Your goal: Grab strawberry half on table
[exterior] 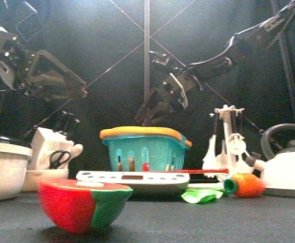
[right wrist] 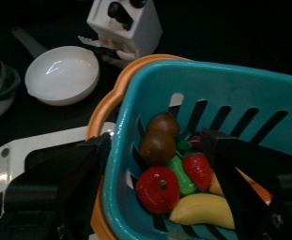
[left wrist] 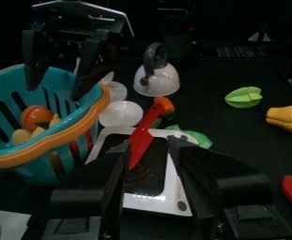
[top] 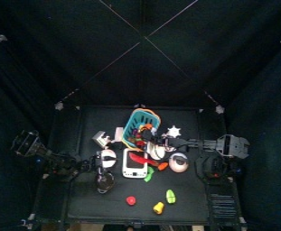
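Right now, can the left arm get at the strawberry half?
Probably yes: the strawberry half lies in the open on the table, and the left gripper hangs nearby with jaws open.

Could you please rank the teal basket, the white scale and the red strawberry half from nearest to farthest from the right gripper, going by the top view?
1. Teal plastic basket with orange rim: directly under the right gripper, at the back.
2. Flat white kitchen scale: in the middle, before the basket.
3. Small red strawberry half: near the front edge.
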`<action>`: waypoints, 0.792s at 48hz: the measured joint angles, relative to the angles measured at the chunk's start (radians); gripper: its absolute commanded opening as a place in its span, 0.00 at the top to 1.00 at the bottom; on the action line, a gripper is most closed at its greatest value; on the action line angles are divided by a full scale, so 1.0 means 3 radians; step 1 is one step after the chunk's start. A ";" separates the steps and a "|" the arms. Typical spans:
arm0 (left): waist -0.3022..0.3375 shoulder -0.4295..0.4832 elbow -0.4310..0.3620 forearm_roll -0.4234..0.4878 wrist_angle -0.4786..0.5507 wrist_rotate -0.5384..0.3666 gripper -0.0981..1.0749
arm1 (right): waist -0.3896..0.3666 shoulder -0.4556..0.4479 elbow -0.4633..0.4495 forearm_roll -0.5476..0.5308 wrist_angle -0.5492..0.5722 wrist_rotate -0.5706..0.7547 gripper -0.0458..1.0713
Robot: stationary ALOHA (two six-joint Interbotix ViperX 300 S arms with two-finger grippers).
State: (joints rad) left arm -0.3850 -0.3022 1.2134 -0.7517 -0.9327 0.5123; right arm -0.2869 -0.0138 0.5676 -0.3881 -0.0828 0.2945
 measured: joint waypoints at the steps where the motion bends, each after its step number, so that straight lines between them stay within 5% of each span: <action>1: 0.0000 0.0000 0.0000 0.0000 0.0000 0.0000 0.26 | 0.0005 -0.0010 0.0000 0.0000 0.0000 0.0010 0.03; 10: 0.0000 0.0000 0.0005 0.0000 0.0000 0.0000 0.26 | 0.0291 -0.0087 0.0031 0.0010 0.0000 0.0020 0.03; 19: 0.0000 0.0000 0.0000 0.0000 0.0000 0.0000 0.26 | 0.1048 -0.0061 0.0031 -0.0020 0.0005 -0.0005 0.03; 29: 0.0000 0.0005 0.0000 -0.0005 0.0000 0.0000 0.26 | 0.1723 0.0261 -0.0046 -0.0015 -0.0005 0.0020 0.03; 38: 0.0000 0.0000 0.0000 0.0000 0.0000 0.0000 0.26 | 0.1999 0.0629 -0.0276 0.0061 0.0010 0.0020 0.03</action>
State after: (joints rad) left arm -0.3850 -0.3022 1.2134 -0.7517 -0.9327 0.5123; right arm 0.3129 0.1749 0.4847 -0.3697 -0.0798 0.3007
